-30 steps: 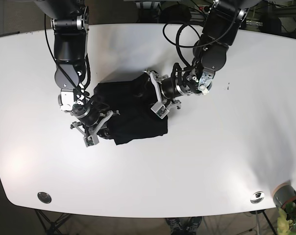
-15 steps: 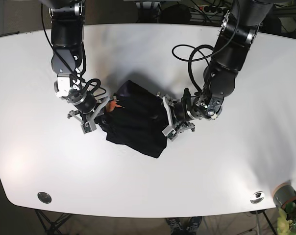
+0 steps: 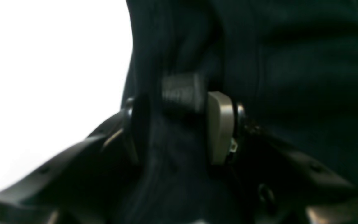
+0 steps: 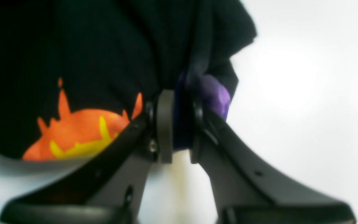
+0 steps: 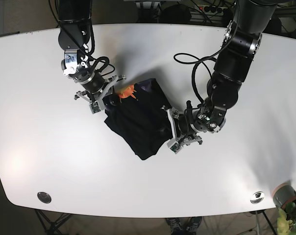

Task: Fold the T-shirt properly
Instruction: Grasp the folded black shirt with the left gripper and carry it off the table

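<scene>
T-shirt (image 5: pixel 138 120) now swung diagonal, black bundle, orange print upturned.

1. A large white table (image 5: pixel 265 156) with rounded corners fills most of the base view.
2. Two round metal fittings are set into the tabletop near its lower edge: one at lower left (image 5: pixel 44 197), one at lower right (image 5: pixel 257 197).
3. A bright glare patch lies on the tabletop at the left edge.
4. Dark floor (image 5: pixel 6 14) shows beyond the table at the upper left.
5. Black table legs (image 5: pixel 52 223) show beneath the lower left edge.
6. A grey pot (image 5: pixel 285 194) with green leaves (image 5: pixel 292 219) sits in the lower right corner.
7. Cables and equipment (image 5: pixel 207 7) line the top edge.
</scene>
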Robot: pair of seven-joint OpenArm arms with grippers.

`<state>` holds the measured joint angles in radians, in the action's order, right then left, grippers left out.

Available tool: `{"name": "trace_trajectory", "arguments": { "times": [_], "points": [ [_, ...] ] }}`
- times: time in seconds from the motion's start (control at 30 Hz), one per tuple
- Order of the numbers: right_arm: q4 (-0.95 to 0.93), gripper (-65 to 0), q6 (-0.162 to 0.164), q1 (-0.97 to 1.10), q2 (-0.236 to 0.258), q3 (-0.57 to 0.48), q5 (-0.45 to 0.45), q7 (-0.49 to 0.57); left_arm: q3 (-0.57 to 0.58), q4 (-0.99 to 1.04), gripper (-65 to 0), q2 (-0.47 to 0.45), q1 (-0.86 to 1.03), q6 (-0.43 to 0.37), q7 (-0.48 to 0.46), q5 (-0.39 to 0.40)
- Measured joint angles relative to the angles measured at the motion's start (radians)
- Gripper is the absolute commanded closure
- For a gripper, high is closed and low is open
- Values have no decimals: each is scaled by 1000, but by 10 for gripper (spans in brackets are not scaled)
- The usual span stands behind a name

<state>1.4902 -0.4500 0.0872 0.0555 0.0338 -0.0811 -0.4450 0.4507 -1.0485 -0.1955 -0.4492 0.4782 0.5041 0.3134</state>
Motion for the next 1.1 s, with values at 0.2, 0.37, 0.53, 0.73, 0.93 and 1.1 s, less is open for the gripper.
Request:
{"name": "trace_trajectory", "arguments": {
  "times": [0.2, 0.37, 0.53, 0.73, 0.93, 1.1],
  "points": [
    [52, -73, 6, 46, -20, -95, 13, -13, 3, 0, -269, -2, -19, -3, -28, -2],
    [91, -73, 33, 49, -29, -169, 6, -86, -3, -2, -269, -2, -50, -4, -34, -2],
    [165, -73, 45, 53, -47, -176, 14, -145, -2, -21, -271, -11, -52, -4, -32, -3],
    [282, -78, 38, 52, -47, -133, -38, -190, -6, -137, -274, -50, -49, -13, -29, -3],
    [315, -78, -2, 21, 17, 2, -241, -295, 1, -263, -394, -32, 37, -276, -42, 3],
    [314, -78, 5, -6, 68, 65, -341, -318, 2, -308, -507, 33, 112, -566, -24, -16]
  ]
}}
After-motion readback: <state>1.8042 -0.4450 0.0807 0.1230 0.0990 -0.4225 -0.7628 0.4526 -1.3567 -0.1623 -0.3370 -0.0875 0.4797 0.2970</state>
